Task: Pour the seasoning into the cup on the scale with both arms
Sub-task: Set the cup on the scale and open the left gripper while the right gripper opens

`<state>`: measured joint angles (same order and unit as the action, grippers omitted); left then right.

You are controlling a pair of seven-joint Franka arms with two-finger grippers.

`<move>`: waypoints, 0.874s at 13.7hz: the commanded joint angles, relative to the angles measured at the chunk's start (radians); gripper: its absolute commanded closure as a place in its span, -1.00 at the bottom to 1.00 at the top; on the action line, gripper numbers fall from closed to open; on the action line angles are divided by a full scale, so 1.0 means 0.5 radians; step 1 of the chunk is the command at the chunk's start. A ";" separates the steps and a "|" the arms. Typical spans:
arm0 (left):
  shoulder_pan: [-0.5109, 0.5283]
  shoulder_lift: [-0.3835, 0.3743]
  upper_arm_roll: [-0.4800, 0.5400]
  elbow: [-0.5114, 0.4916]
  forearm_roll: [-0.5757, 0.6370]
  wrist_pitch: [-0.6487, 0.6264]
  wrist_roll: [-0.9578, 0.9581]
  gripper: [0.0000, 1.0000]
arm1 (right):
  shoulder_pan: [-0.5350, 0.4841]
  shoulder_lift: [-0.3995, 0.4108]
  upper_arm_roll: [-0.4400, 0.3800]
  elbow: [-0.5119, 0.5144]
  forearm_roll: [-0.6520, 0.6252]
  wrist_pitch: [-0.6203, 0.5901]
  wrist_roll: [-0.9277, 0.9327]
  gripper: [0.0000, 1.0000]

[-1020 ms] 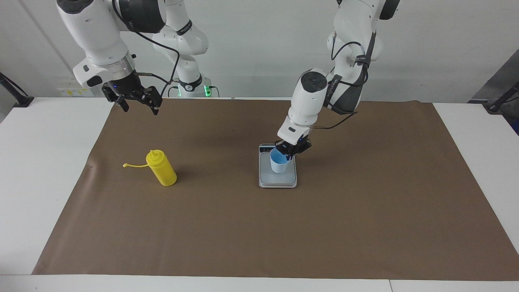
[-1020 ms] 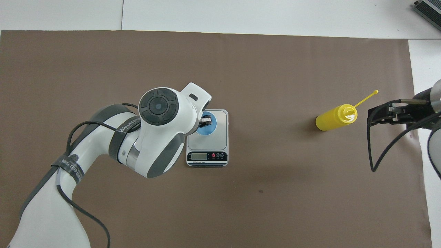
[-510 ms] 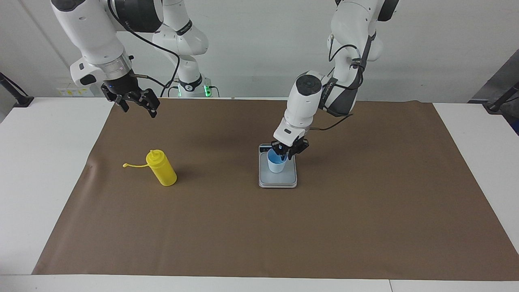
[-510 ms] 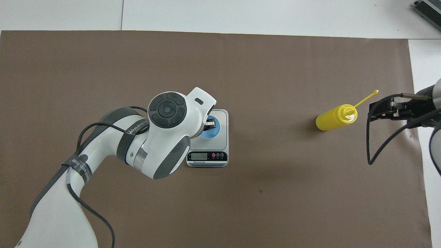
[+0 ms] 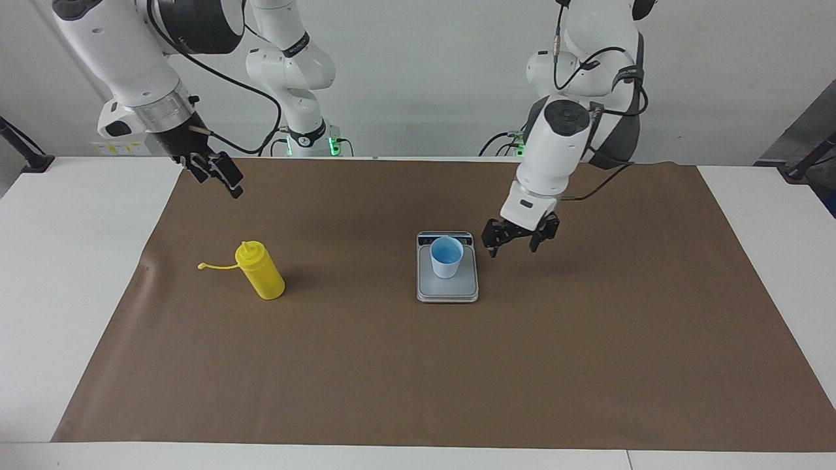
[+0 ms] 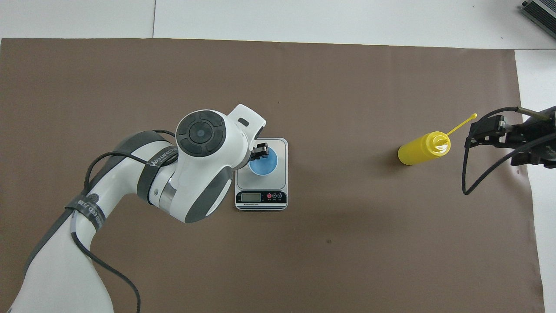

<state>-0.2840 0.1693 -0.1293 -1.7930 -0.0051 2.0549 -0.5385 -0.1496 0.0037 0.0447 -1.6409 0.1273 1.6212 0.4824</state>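
Light blue cup [image 5: 447, 256] stands upright on grey plate of scale [image 5: 447, 290], mid-table; display strip on the edge nearer the robots. Yellow seasoning [image 5: 261, 269] bottle upright on brown mat toward right arm's end, cap strap trailing outward.

- A grey band on the left arm [image 6: 163, 158] carries white lettering, seemingly a brand name, too small to make out with certainty.
- The scale [image 6: 261, 199] has a display and small print beneath it; neither can be read.
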 commanded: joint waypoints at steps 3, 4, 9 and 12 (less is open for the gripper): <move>0.316 -0.133 -0.024 -0.031 0.029 -0.234 0.493 -1.00 | -0.201 0.100 0.012 -0.032 0.223 0.129 0.745 -1.00; 0.377 -0.169 -0.024 -0.031 0.029 -0.293 0.612 -1.00 | -0.252 0.136 0.015 -0.035 0.245 0.132 0.835 -1.00; 0.568 -0.347 -0.017 -0.031 0.022 -0.498 1.015 -1.00 | -0.547 0.394 0.015 -0.047 0.564 0.169 0.674 -1.00; 0.602 -0.437 -0.014 0.002 0.026 -0.612 1.083 -1.00 | -0.609 0.535 0.015 -0.087 0.714 0.239 0.613 -1.00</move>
<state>0.0052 -0.0118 -0.1280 -1.7922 -0.0048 1.7895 -0.0162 -0.4359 0.2470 0.0412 -1.6647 0.4334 1.7099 0.8223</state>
